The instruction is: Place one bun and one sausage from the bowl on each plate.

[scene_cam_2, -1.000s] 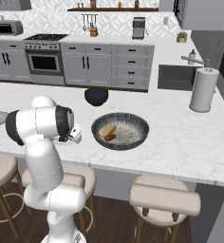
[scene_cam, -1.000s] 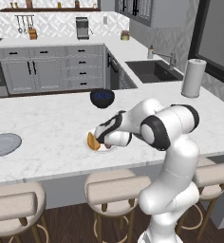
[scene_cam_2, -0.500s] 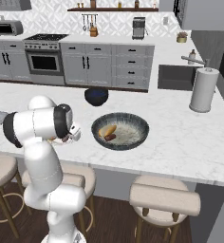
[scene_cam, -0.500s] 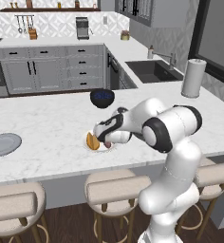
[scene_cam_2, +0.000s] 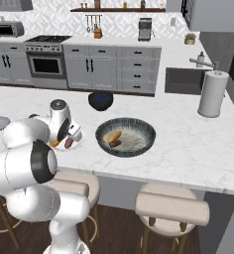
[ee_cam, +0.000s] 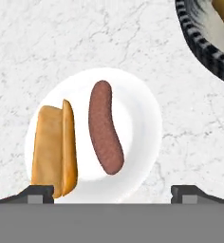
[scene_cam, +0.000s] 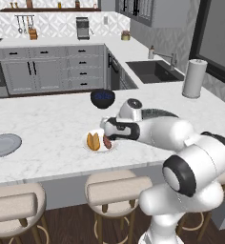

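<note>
The glossy white plate (ee_cam: 138,118) lies on the marble counter with one bun (ee_cam: 54,151) and one sausage (ee_cam: 104,133) side by side on it. My gripper (ee_cam: 113,194) hangs open just above this plate, fingertips (ee_cam: 35,193) wide apart with nothing between them. In the left base view the gripper (scene_cam: 107,136) is over the plate (scene_cam: 98,149). The wide dark-grey bowl (scene_cam_2: 125,137) to the right holds a second bun (scene_cam_2: 112,136) and a second sausage (scene_cam_2: 115,144). The pale grey-blue plate (scene_cam: 4,145) lies bare at the far left of the counter.
A smaller dark-blue bowl (scene_cam: 103,98) stands behind the white plate. A paper towel roll (scene_cam_2: 212,93) stands at the right near the sink (scene_cam: 155,70). Stools line the counter's front edge. The bowl's rim (ee_cam: 204,42) is close to the white plate.
The gripper's fingers have spread wide and let go of the sausage, which now lies on the white plate beside the bun. The arm has clearly changed its pose.
</note>
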### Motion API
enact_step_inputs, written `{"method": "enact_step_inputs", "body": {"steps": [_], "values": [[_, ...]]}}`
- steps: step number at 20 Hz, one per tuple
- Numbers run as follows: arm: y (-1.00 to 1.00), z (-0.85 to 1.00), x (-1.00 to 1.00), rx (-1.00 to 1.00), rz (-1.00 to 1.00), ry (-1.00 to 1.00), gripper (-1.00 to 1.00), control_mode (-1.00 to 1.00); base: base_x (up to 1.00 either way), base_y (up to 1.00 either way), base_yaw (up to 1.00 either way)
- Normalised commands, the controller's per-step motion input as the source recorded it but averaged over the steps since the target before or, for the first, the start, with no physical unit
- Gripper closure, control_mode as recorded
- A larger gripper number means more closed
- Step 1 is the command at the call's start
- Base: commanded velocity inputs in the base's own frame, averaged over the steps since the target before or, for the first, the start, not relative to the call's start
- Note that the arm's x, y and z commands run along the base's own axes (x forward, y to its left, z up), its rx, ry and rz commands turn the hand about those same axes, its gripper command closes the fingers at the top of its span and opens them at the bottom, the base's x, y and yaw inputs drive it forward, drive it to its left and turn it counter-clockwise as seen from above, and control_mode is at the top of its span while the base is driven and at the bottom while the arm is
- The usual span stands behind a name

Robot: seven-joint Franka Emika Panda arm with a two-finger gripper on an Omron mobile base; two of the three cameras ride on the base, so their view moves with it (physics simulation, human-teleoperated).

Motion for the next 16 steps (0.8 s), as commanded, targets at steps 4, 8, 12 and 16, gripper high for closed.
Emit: {"method": "enact_step_inputs", "body": {"steps": [4, 8, 12, 16], "values": [[-0.67, 0.72, -0.52, -0.25, 0.00, 0.05, -1.00, -1.00, 0.00, 0.00, 0.00], [-0.49, 1.00, -0.15, -0.01, 0.00, 0.00, -1.00, -1.00, 0.00, 0.00, 0.00], [-0.84, 0.48, 0.00, 0.00, -0.05, 0.07, -1.00, -1.00, 0.00, 0.00, 0.00], [-0.78, 0.12, 0.22, 0.00, -0.01, 0.06, -1.00, -1.00, 0.00, 0.00, 0.00]]}}
